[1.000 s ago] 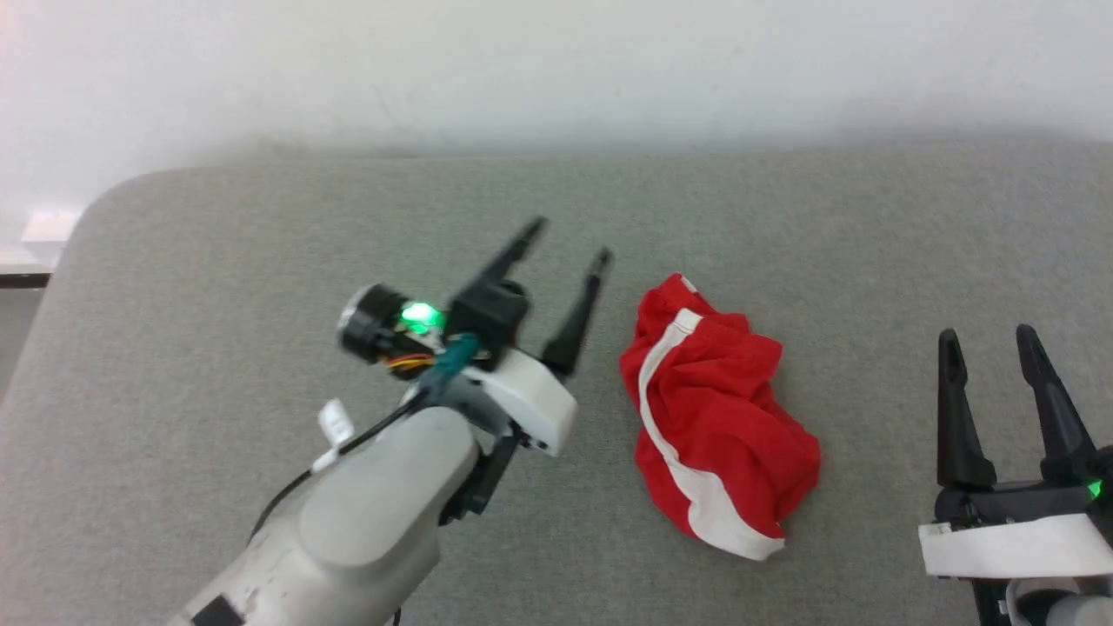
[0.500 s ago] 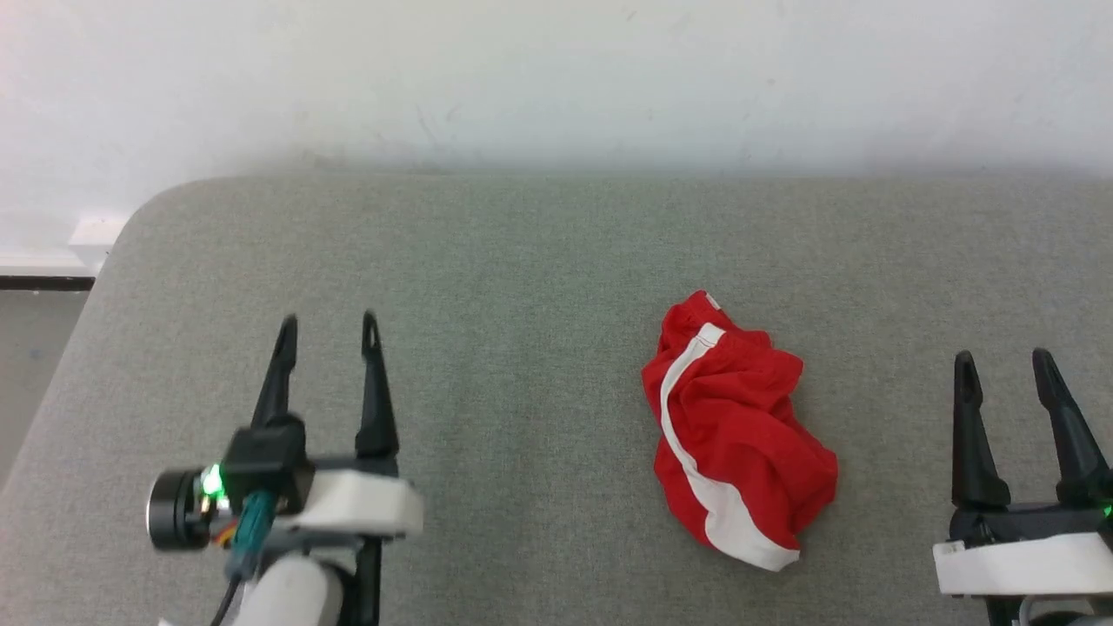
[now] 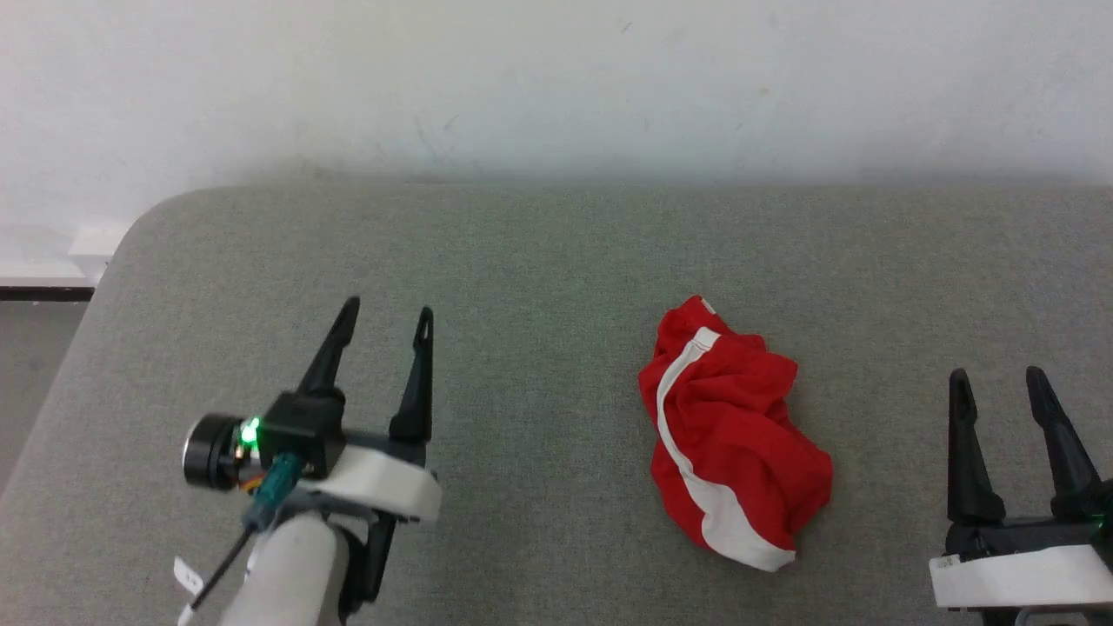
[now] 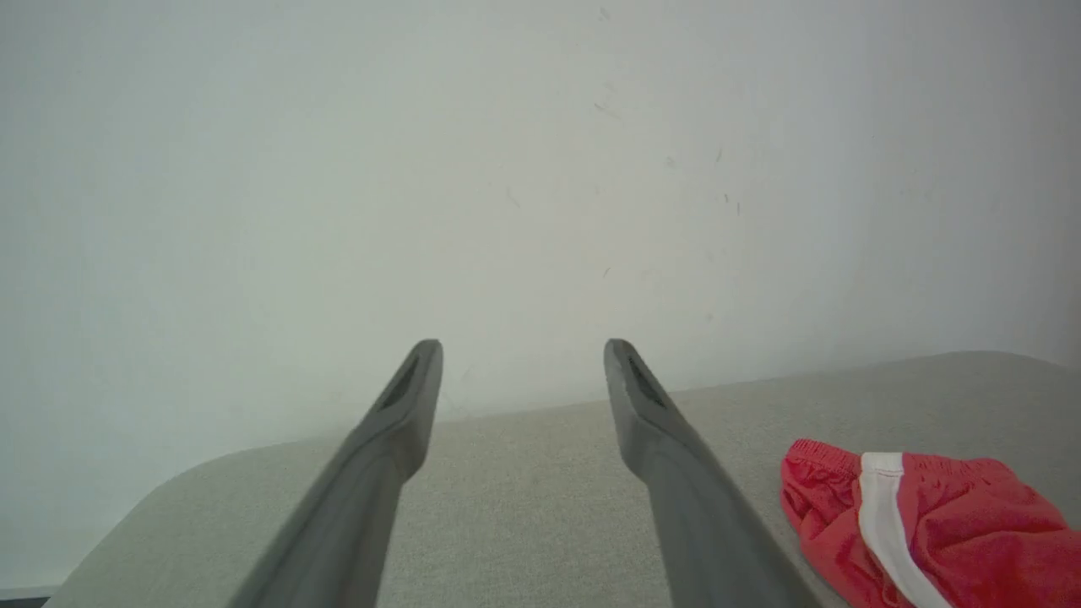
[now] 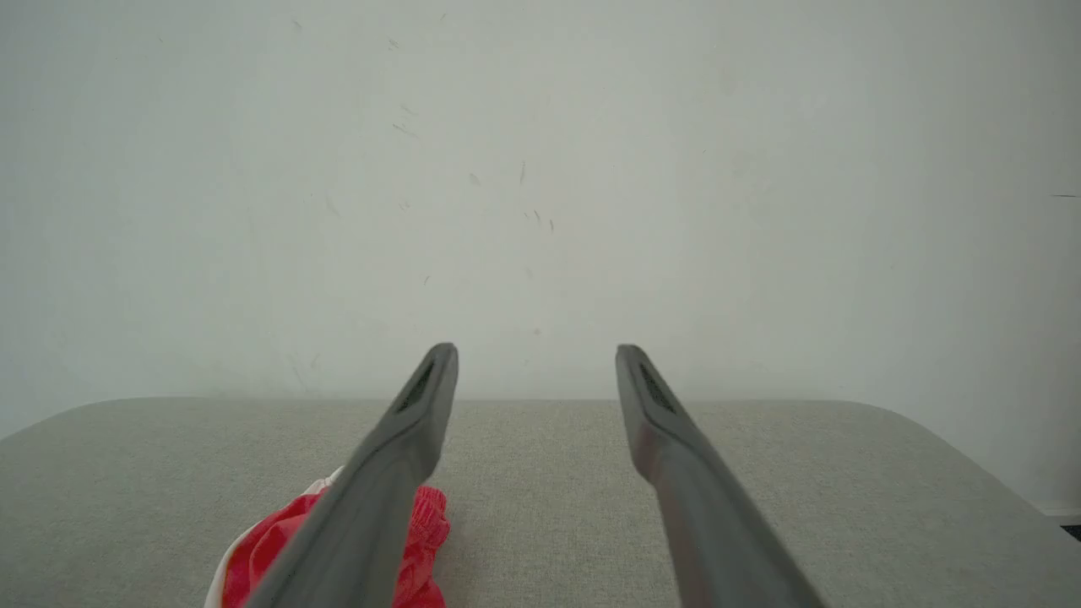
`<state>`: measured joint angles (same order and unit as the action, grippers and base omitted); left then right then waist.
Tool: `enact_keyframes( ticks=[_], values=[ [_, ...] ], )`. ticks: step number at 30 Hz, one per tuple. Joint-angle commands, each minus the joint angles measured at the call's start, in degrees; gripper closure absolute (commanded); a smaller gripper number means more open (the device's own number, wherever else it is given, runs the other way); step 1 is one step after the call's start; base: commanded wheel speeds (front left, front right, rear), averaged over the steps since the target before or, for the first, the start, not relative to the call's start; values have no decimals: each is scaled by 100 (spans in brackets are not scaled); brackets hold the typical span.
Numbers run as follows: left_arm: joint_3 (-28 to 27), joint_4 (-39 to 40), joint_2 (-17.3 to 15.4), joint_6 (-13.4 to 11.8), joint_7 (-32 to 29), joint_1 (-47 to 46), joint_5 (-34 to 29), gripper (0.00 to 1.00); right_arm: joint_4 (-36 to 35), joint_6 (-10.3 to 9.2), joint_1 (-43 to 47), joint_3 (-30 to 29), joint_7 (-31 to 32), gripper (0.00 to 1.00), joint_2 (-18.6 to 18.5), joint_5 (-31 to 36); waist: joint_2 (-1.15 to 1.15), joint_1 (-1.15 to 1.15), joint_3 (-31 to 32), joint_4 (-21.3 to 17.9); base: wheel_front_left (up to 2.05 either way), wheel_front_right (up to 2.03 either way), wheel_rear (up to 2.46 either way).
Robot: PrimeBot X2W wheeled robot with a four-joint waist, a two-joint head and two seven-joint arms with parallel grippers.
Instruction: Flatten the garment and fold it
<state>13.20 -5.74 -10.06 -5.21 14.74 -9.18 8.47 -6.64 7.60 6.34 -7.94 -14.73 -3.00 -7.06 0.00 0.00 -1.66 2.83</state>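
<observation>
The garment (image 3: 730,435) lies in a crumpled heap on the grey padded surface (image 3: 539,261), right of centre in the head view, and it isn't flattened or folded at all. It is bright red, bunched into soft creases. A white band (image 3: 687,461) runs down its left side and curls along the bottom edge to a pale corner at the lower right of the heap. The left gripper (image 3: 388,305) sits at the lower left of the frame, well apart from the cloth. Its two dark fingers are spread, with nothing between them, and they lean slightly to the right. A small green light (image 3: 249,432) glows on the wrist housing behind them. The right gripper (image 3: 996,373) is at the lower right edge, fingers parted and empty, pointing up the frame, near the garment but not touching it. In the left wrist view the shorts show at the lower right corner, beyond the right-hand finger. In the right wrist view a bit of red peeks out at the bottom, partly behind the left-hand finger. A plain pale wall (image 3: 556,87) rises behind the surface across the top of the frame.
</observation>
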Motion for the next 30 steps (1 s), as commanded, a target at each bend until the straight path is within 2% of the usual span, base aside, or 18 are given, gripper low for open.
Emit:
enact_keyframes(
  ticks=[1, 6, 11, 13, 16, 23, 30],
  values=[
    [-8, -155, 18, 150, 26, -321, -46, 0, 7, -11, -47, 39, -27, 0, 13, 4, 0, 0, -9, -25, 0, 0, 0],
    [335, -1063, -90, 833, -39, -1660, -198, 0, -3, -11, -138, 100, -27, 0, 13, 2, 0, 0, -98, -147, 0, 0, 0],
    [983, -1808, -93, 1206, -593, -2908, -266, 0, 23, -11, -226, 122, -27, 0, 13, -10, 0, 0, -265, -335, 0, 0, 0],
    [1284, -2097, -43, 1254, -959, -3288, -77, 0, 35, -11, -269, 129, -27, 0, 13, -23, 0, 0, -334, -415, 0, 0, 0],
    [2142, -2408, -28, 1266, -1630, -3777, 565, 0, 47, -11, -340, 168, -27, 0, 13, -44, 0, 0, -439, -555, 0, 0, 0],
    [4152, -2520, -334, 1269, -3091, -4746, 2341, 0, 63, -11, -571, 284, -27, 0, 13, -95, 0, 0, -772, -851, 0, 0, 0],
    [5642, -2451, -687, 1269, -4158, -5352, 3779, 0, 78, -11, -874, 421, -27, 0, 13, -189, 0, 0, -1170, -1238, 0, 0, 0]
  ],
)
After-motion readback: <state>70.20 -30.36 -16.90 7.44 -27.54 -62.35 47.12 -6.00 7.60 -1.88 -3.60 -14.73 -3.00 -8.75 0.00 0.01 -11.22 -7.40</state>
